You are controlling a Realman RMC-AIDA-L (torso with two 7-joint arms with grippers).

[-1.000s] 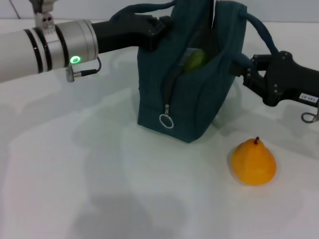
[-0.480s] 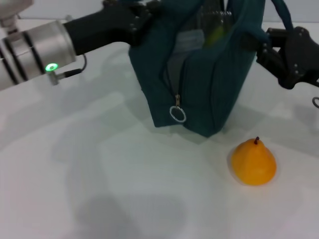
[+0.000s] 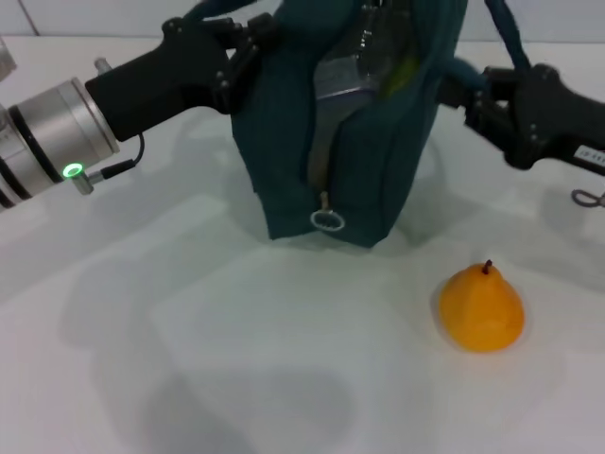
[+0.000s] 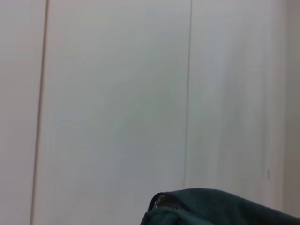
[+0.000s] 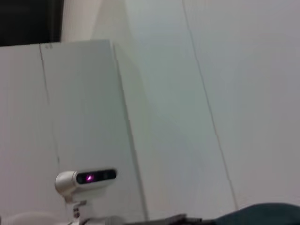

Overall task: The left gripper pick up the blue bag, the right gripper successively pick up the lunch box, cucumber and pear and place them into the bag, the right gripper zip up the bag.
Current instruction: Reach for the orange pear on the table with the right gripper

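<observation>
The blue bag (image 3: pixel 378 151) is held up just over the back middle of the white table, its top unzipped and its zipper ring (image 3: pixel 327 220) hanging at the front. My left gripper (image 3: pixel 244 45) is shut on the bag's upper left edge by a handle. Inside the opening show the clear lunch box (image 3: pixel 342 78) and a sliver of the green cucumber (image 3: pixel 408 68). My right gripper (image 3: pixel 461 95) sits against the bag's upper right side, under the other handle. The pear (image 3: pixel 481 308) stands alone on the table, in front of the bag to its right. Bag fabric (image 4: pixel 225 210) edges into the left wrist view.
White table (image 3: pixel 189 359) stretches in front of and to the left of the bag. The right wrist view shows a wall, a small camera on a stand (image 5: pixel 86 180) and a bit of bag fabric (image 5: pixel 267 213).
The left arm has swung up and back to the left, turning and tilting the bag. The lunch box now shows in the opening. The right gripper rose beside the bag. The pear stayed put.
</observation>
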